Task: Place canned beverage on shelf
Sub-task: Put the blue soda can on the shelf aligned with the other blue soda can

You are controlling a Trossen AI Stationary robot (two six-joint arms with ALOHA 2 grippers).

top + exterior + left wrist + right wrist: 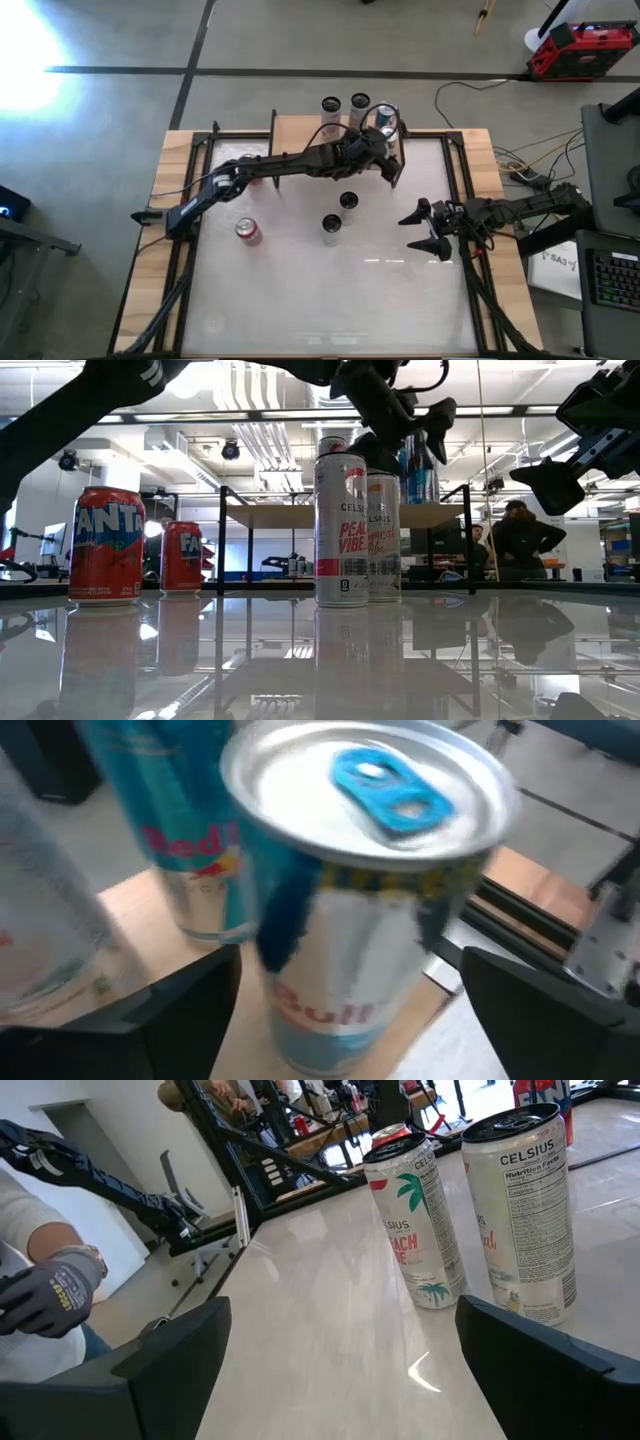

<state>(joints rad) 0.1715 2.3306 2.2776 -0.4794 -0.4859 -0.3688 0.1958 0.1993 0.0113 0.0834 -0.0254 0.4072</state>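
Your left gripper (pixel 388 150) is at the shelf (pixel 300 130) at the top centre of the high view, its fingers (pixel 180 1020) spread to either side of a blue and silver can (pixel 370 910) without visibly pressing on it. That can stands on the tan shelf top, beside another blue can (pixel 190 850), with two more cans (pixel 345 105) further left on the same top. Your right gripper (pixel 432 228) waits over the right side of the bench (pixel 330 300), fingers apart and holding nothing. On the bench itself stand two tall white cans (pixel 340 215) near the middle and two red cans (pixel 248 231) to their left.
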